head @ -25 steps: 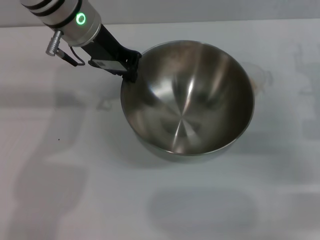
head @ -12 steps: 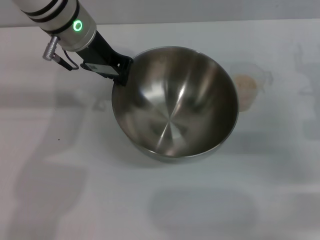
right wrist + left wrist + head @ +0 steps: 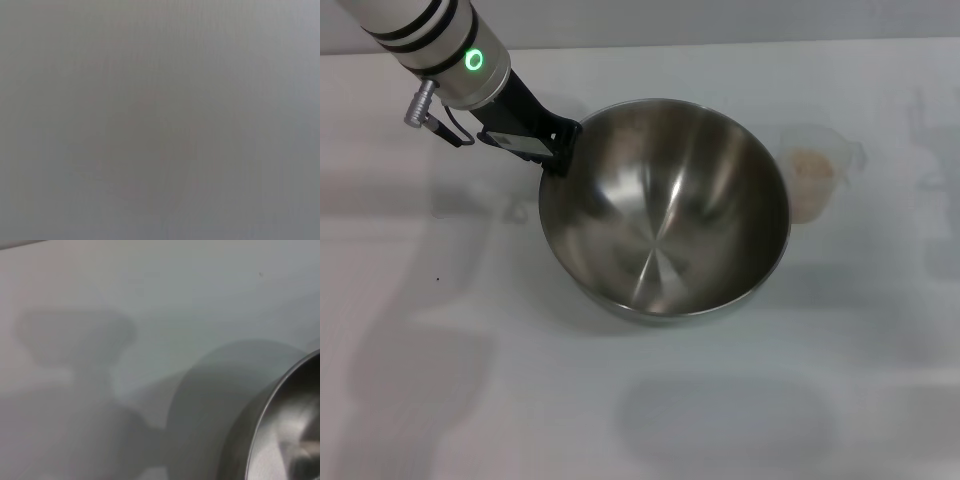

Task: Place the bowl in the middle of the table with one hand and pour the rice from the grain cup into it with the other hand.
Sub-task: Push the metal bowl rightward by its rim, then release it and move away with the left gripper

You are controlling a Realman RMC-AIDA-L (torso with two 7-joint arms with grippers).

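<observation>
While the left gripper (image 3: 560, 150) pinches the rim of the steel bowl (image 3: 665, 215), the bowl sits tilted near the middle of the white table (image 3: 440, 380). The grain cup (image 3: 812, 180), holding rice (image 3: 811, 165), stands just beside the bowl's right edge.

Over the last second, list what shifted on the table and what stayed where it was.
The left gripper, clamped on the rim of the bowl, drew the bowl toward the robot's left. That uncovered the grain cup, which the bowl's far right edge mostly hid before; the rice shows inside it. The grip on the rim is unchanged, the cup stands in the same spot on the table, and the right gripper is not in view.
</observation>
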